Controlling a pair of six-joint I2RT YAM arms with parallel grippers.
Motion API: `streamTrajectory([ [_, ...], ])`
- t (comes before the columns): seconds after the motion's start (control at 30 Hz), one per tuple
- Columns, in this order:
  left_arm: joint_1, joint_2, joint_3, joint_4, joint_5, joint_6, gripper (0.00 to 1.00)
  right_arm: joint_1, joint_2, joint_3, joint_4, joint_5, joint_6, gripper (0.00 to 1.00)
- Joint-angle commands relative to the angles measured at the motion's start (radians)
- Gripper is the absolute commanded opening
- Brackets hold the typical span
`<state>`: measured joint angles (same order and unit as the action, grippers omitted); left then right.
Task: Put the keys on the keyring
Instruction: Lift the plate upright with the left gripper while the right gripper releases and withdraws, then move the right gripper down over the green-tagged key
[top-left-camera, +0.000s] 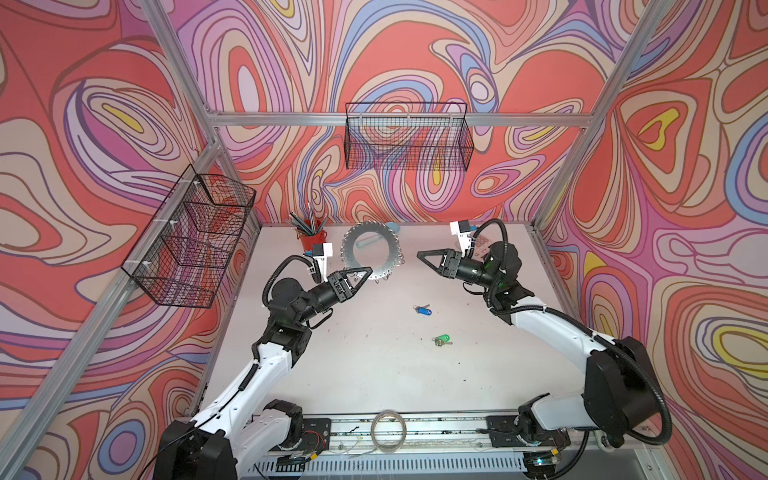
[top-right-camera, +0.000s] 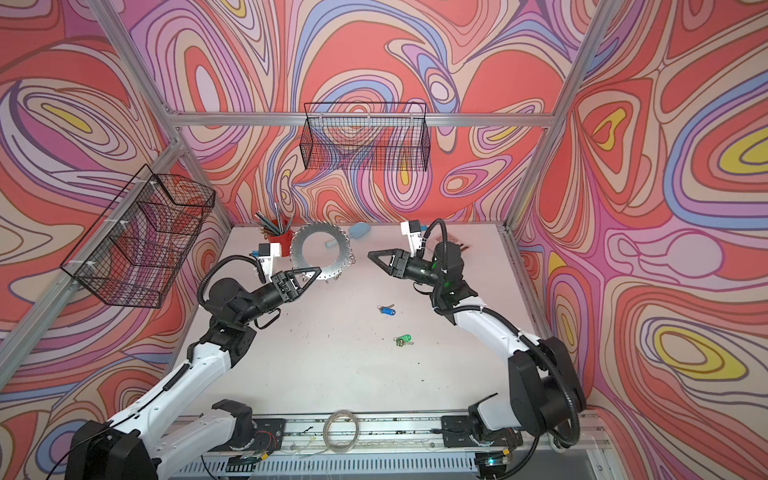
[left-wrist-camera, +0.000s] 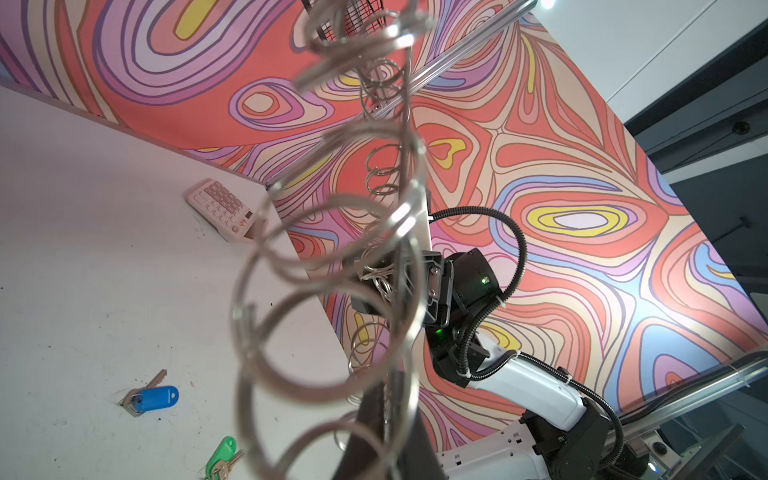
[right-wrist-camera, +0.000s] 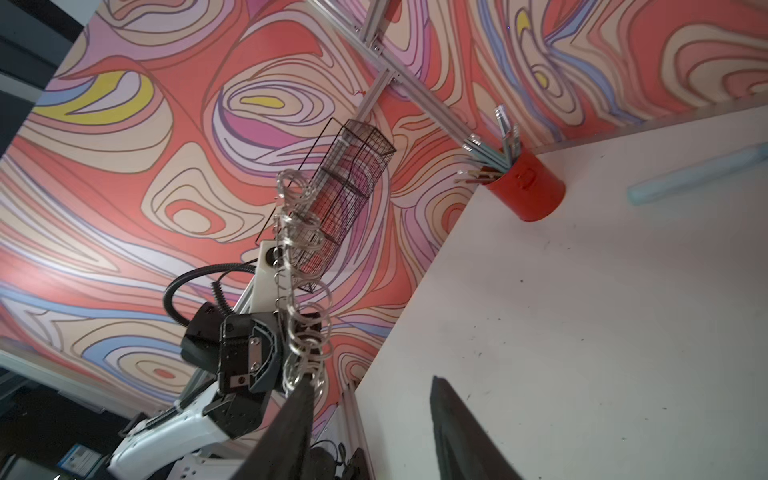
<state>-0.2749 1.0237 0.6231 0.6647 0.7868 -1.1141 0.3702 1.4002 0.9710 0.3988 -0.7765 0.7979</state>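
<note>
The keyring (top-left-camera: 348, 257), a grey disc fringed with small wire rings, stands upright above the back of the table (top-left-camera: 353, 365). My left gripper (top-left-camera: 367, 272) is shut on its lower rim, and both top views show this (top-right-camera: 316, 271). In the left wrist view the blurred rings (left-wrist-camera: 405, 216) fill the middle above my left gripper (left-wrist-camera: 388, 415). My right gripper (top-left-camera: 419, 254) hangs open just right of the keyring's rim with nothing between its fingers (right-wrist-camera: 457, 436). The two keys lie on the table: the blue-tagged key (top-left-camera: 423, 309) and the green-tagged key (top-left-camera: 441, 338).
A red cup of pencils (top-left-camera: 311, 239) stands at the back left and a calculator (left-wrist-camera: 222, 210) at the back right. A light blue tool (top-right-camera: 358, 230) lies behind the keyring. A plain thin hoop (top-left-camera: 388, 430) rests on the front rail. Wire baskets (top-left-camera: 409, 137) (top-left-camera: 191, 237) hang on the walls.
</note>
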Motion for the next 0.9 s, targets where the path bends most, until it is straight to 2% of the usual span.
streamTrajectory([
  [0.0,0.005,0.025,0.076,-0.038,0.046,0.063,0.0,0.005,-0.002,0.073,-0.443,0.101,-0.333,0.47],
  [0.17,0.005,0.059,0.126,-0.03,0.063,0.037,0.0,0.006,0.017,0.139,-0.652,0.19,-0.469,0.42],
  [0.33,0.005,0.043,0.102,-0.007,0.046,0.069,0.0,0.007,-0.07,0.079,-0.761,0.314,-0.569,0.39],
  [0.57,0.005,-0.003,0.024,-0.019,-0.006,0.07,0.0,0.046,-0.139,-0.053,-0.806,0.473,-0.598,0.34],
  [0.77,0.005,-0.056,0.025,-0.179,-0.03,0.137,0.0,0.149,-0.065,-0.124,-0.766,0.618,-0.58,0.31],
  [0.87,0.005,-0.056,0.007,-0.175,-0.033,0.125,0.0,0.175,-0.032,-0.144,-0.753,0.65,-0.567,0.3],
])
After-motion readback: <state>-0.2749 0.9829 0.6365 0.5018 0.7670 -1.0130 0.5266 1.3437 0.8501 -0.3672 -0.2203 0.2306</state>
